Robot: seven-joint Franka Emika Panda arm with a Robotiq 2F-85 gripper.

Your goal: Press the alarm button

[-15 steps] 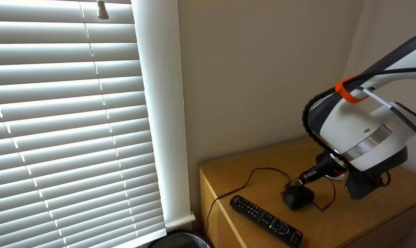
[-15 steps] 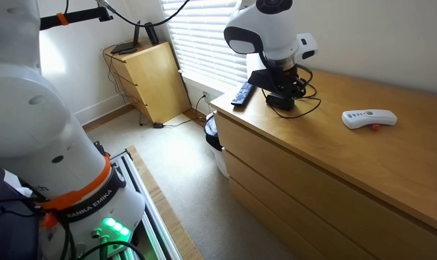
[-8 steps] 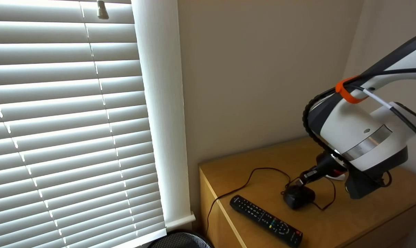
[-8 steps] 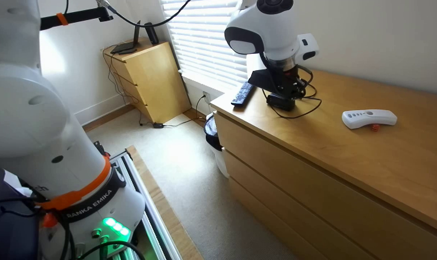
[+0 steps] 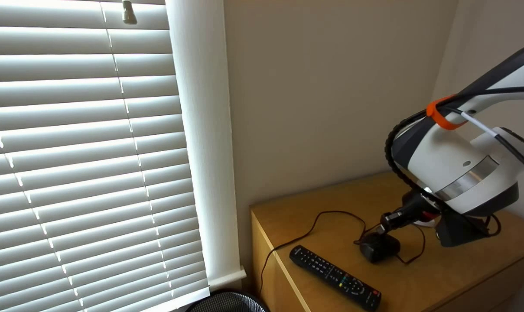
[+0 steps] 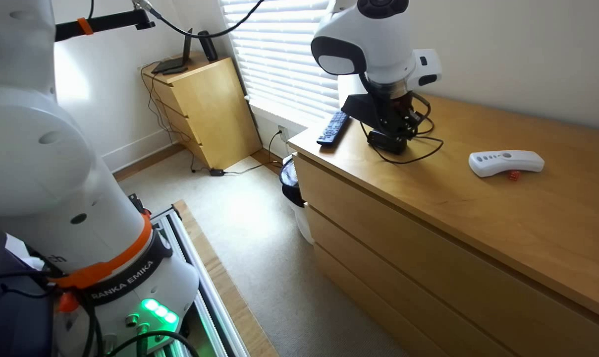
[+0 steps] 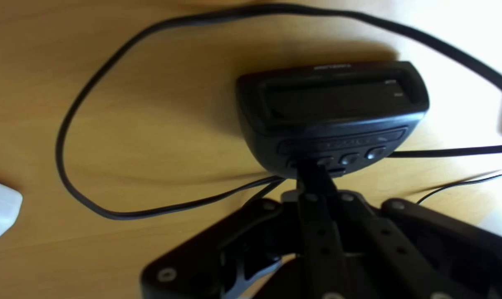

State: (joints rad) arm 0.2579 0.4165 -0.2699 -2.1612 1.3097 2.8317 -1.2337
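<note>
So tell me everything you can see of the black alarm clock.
The alarm clock is small, black and plastic-looking, rounded toward the back, with a dark display showing no readable digits and a row of small buttons on top. It sits upright on the wooden dresser near the remote control, with a black cord looping beside it. The shut gripper seems to touch its buttons; whether one is pressed can't be told.
</note>
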